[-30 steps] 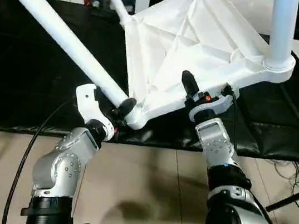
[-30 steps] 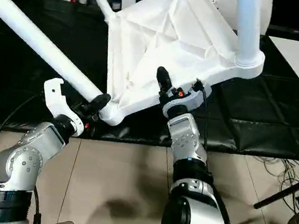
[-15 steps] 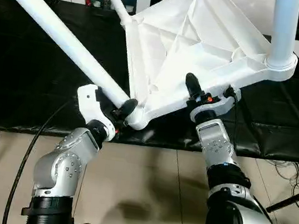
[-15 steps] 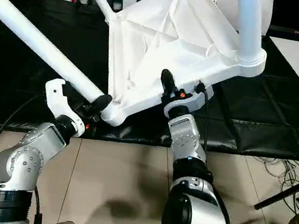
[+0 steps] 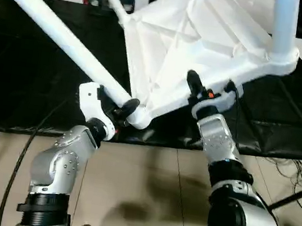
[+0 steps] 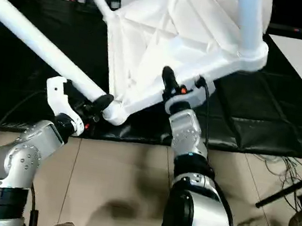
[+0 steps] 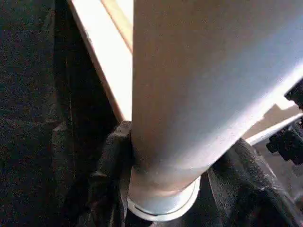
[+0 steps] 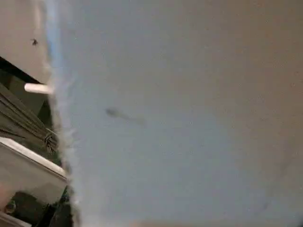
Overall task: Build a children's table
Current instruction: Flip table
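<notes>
Tilting above the black work table (image 5: 26, 71), the tabletop (image 5: 189, 45) shows its ribbed underside, with three legs in view plugged into corner sockets. The left gripper (image 5: 119, 107) is clamped around one leg (image 5: 56, 25) just beside its socket (the fingers (image 7: 106, 179) sit on both sides). The right gripper (image 5: 202, 95) pinches the tabletop's near edge, close to another leg (image 5: 283, 25).

Smooth white plastic on the tabletop (image 5: 195, 46), ribbed underneath, faintly glossy. Same smooth, satiny white on the tubular legs (image 5: 51, 21). Matt black cloth, creased, over the counter (image 5: 24, 88). Brushed silver metal on both forearms (image 5: 58, 162), black rubbery joints. Glossy pale tiles across the floor (image 5: 145, 191), reflecting light.
</notes>
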You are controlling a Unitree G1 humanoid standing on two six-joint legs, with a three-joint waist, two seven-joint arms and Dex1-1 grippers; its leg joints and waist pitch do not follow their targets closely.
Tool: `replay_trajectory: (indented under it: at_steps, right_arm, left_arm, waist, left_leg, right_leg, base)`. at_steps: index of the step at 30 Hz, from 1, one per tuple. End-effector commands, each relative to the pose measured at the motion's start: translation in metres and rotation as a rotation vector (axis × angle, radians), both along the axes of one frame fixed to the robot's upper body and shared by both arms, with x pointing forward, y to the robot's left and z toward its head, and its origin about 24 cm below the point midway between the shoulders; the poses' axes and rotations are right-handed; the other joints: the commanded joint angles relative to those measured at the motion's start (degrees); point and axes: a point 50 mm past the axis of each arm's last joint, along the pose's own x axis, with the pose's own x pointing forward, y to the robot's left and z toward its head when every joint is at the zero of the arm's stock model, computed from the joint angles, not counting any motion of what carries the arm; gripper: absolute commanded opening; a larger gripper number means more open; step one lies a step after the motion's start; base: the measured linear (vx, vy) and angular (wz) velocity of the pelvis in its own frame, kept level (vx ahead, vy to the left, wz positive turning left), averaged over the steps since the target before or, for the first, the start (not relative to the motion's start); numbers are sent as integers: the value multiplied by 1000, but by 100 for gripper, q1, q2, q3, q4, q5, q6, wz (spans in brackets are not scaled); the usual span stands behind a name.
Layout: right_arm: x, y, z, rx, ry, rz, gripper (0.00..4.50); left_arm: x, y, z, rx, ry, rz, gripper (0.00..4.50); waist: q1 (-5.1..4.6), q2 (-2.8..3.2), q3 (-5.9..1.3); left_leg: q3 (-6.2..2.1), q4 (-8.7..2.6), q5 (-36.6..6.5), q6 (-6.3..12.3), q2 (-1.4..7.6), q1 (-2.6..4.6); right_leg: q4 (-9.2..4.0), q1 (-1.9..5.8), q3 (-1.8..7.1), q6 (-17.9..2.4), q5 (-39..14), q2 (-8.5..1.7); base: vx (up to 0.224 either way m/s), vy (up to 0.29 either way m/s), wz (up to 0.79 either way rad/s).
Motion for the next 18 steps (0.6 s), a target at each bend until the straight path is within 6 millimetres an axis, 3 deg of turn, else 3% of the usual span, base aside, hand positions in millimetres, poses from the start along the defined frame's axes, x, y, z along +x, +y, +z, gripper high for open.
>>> replay_trajectory:
  at_steps: [1, 6, 9, 12, 14, 15, 18]
  right_arm:
    - [14, -35, 51, -50, -168, -228, 200]
    - [18, -53, 68, -86, -195, -325, 200]
    - [19, -62, 75, -132, -213, -372, 200]
    - [19, -81, 87, -133, -230, -469, 200]
    - [19, -84, 90, -146, -243, -484, 200]
    - [19, -84, 91, -152, -250, -483, 200]
    - [18, -79, 88, -157, -250, -481, 200]
  left_arm:
    - [-15, -10, -4, -40, 8, -121, 273]
    - [-36, 1, -6, 11, 4, -114, 273]
    - [-44, 6, -5, 6, -1, -88, 273]
    - [-55, 11, -1, 33, -42, -69, 273]
    - [-54, 11, 0, 56, -52, -56, 273]
    - [-53, 11, 0, 63, -52, -54, 273]
    - [-35, 9, 2, 94, -51, 2, 273]
  waist:
    - [24, -62, -562]
    - [-88, -51, -540]
    - [-124, -20, -514]
    - [-133, -54, -508]
    - [-133, -76, -500]
    - [-111, -52, -495]
    - [-74, -52, -490]
  left_leg:
    - [60, -278, 366, 843, 138, 107]
    - [59, -296, 131, 758, 155, 78]
    - [81, -306, -129, 654, 172, 113]
    - [84, -318, -196, 537, 186, 99]
    - [103, -313, -290, 526, 180, 129]
    - [101, -320, -332, 497, 182, 136]
    - [101, -330, -427, 396, 185, 150]
  right_leg:
    - [-214, 368, 51, -1638, 886, -137]
    - [-225, 379, 42, -1635, 590, -128]
    - [-270, 354, 57, -1621, 337, -121]
    - [-261, 362, 54, -1570, 282, -108]
    - [-283, 333, 68, -1522, 208, -91]
    - [-283, 327, 73, -1495, 140, -94]
    - [-288, 313, 74, -1405, 27, -88]
  base:
    - [0, 0, 0]
    - [0, 0, 0]
    - [0, 0, 0]
    - [0, 0, 0]
    - [0, 0, 0]
    - [0, 0, 0]
    - [0, 0, 0]
